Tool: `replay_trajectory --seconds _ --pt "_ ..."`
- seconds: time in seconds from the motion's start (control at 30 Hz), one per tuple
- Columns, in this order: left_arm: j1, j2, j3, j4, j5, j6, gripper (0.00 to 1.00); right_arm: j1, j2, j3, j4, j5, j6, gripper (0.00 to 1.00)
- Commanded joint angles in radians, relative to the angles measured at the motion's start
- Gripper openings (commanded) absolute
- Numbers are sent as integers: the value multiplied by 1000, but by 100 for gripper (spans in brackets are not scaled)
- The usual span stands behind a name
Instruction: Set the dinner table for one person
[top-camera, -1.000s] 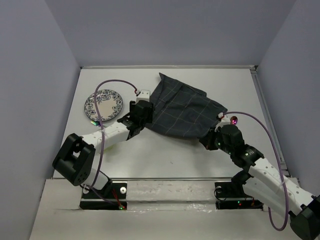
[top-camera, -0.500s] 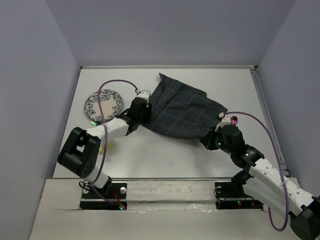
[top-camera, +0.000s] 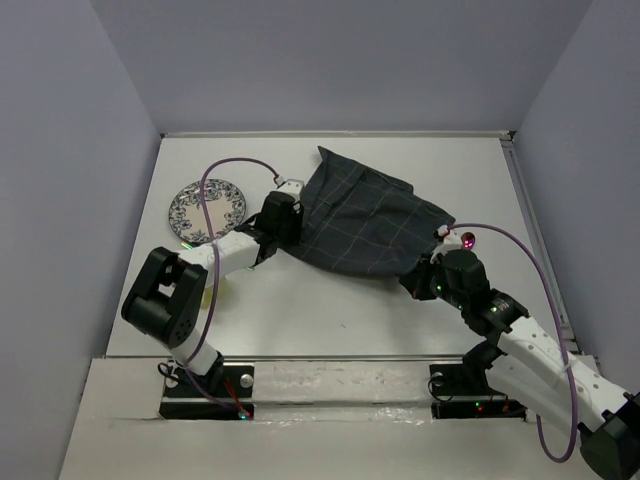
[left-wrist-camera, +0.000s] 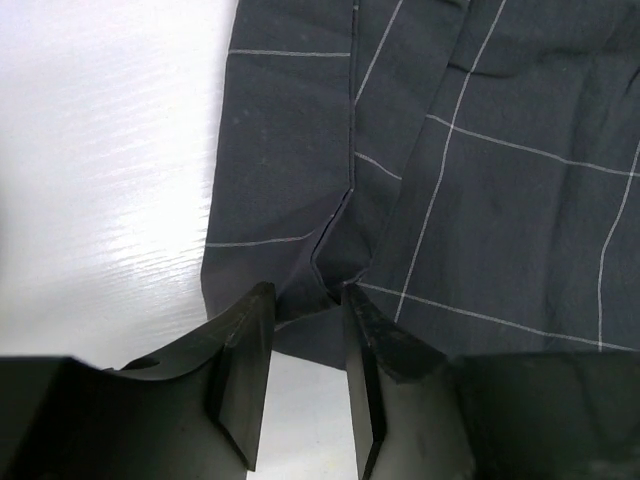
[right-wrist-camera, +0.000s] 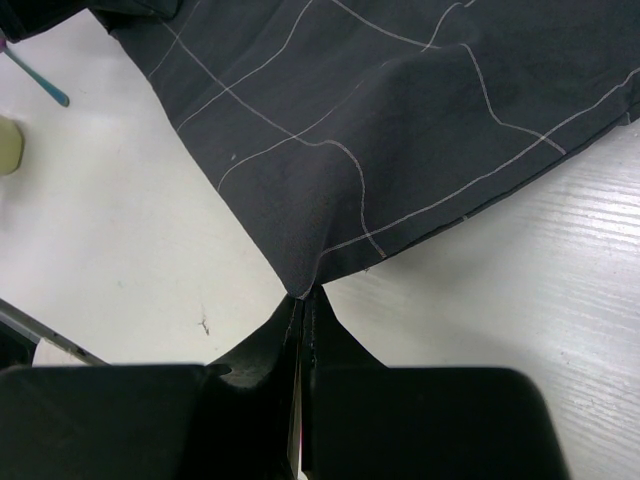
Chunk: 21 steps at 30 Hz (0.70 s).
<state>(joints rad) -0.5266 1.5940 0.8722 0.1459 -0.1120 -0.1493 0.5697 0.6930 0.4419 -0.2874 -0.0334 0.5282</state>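
From above, a dark grid-lined cloth (top-camera: 365, 225) is lying rumpled mid-far on the white dinner table (top-camera: 330, 310), with a patterned plate (top-camera: 207, 210) sitting near its left edge; the left wrist view is showing the left gripper (left-wrist-camera: 305, 300) narrowly parted around the cloth's hem, and the right wrist view is showing the right gripper (right-wrist-camera: 303, 300) pinching the cloth's near corner.
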Motion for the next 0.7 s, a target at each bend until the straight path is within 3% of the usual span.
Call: replay_trajectory --seconds 0.0,0.1,0.2,0.33,0.53,0.67 --pt "2 0 31 34 18 4 42 4 -13 -5 14 4 -2 0" --pt "5 -3 33 31 0 4 17 4 -18 -6 16 6 -2 0" --pt "10 -14 33 29 -23 -6 0 4 -20 -5 16 10 -2 0" --pt "31 -75 19 38 -37 -44 0 4 -21 -3 11 24 4 0" --pt "178 -378 -36 106 145 -265 0 4 -27 67 -32 110 -3 0" --pt "214 -549 -33 95 121 -357 0 4 -53 171 -88 200 -25 0"
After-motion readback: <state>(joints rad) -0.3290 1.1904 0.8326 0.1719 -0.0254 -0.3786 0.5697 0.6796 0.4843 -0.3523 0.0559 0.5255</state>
